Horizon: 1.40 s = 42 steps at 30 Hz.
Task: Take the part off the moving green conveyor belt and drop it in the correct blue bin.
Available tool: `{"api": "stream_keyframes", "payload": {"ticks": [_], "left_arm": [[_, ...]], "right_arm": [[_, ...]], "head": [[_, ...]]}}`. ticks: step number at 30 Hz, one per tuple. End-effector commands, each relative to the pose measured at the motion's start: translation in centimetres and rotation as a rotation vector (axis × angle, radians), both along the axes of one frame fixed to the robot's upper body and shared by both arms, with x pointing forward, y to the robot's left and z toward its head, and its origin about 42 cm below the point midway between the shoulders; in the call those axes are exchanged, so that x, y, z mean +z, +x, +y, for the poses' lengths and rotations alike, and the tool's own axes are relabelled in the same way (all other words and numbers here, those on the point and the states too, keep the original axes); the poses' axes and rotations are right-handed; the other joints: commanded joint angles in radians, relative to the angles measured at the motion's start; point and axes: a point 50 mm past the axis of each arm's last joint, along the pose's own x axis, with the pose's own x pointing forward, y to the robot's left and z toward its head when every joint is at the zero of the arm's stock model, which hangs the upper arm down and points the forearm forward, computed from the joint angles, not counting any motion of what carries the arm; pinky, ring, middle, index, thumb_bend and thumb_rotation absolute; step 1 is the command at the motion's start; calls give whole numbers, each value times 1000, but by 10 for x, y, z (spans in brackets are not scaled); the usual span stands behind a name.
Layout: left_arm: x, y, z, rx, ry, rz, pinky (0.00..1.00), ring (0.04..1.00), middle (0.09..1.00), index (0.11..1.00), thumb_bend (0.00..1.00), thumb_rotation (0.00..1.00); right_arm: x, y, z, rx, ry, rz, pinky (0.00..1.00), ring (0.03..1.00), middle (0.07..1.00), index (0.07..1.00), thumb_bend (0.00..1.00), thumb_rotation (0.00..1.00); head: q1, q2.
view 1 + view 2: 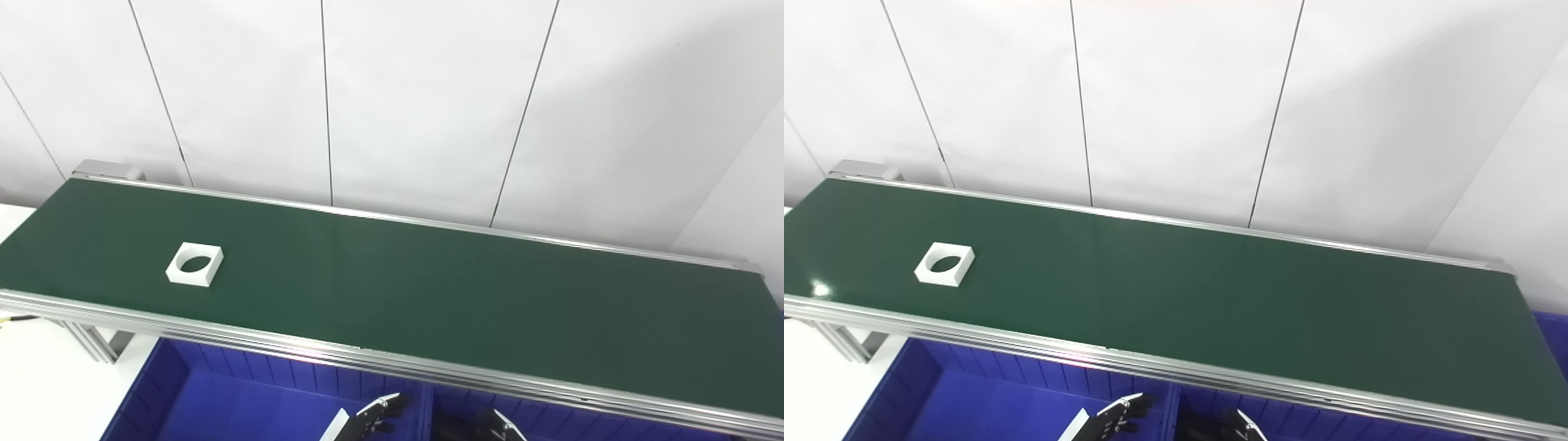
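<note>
A white square part with a round hole (195, 264) lies on the green conveyor belt (429, 294) toward its left end; it also shows in the right eye view (944, 264). Only the black fingertips of my left hand (376, 414) and my right hand (499, 427) show at the bottom edge, below the belt's near rail and over the blue bins. Both are far to the right of the part and hold nothing that shows. Their fingers are too cut off to judge.
Two blue bins sit under the belt's near rail, one at the left (233, 398) and one at the right (551, 419), split by a wall. The belt's aluminium rail (367, 358) runs in front. A white panelled wall stands behind.
</note>
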Motion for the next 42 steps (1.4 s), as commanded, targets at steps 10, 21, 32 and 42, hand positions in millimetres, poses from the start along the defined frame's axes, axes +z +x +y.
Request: {"api": "stream_keyframes", "payload": {"ticks": [10,21,32,42], "left_arm": [[8,7,2,-10,3,-66,789,857,873,848,1000,988],[57,10,-20,-70,-49,-276,752,836,855,818,992,953],[157,32,-7,-127,-170,-613,753,844,869,812,1000,824],[203,80,30,-132,53,-838,832,891,895,830,987,697]], "right_arm": [[12,11,4,13,39,-65,795,850,892,883,931,997],[11,10,1,8,44,-58,807,857,890,888,953,1000],[10,12,3,16,56,-49,869,874,905,887,955,1000],[9,15,0,11,51,-48,865,871,904,887,956,1000]], "head": [[10,6],[39,3],[55,1],[70,-4]]}}
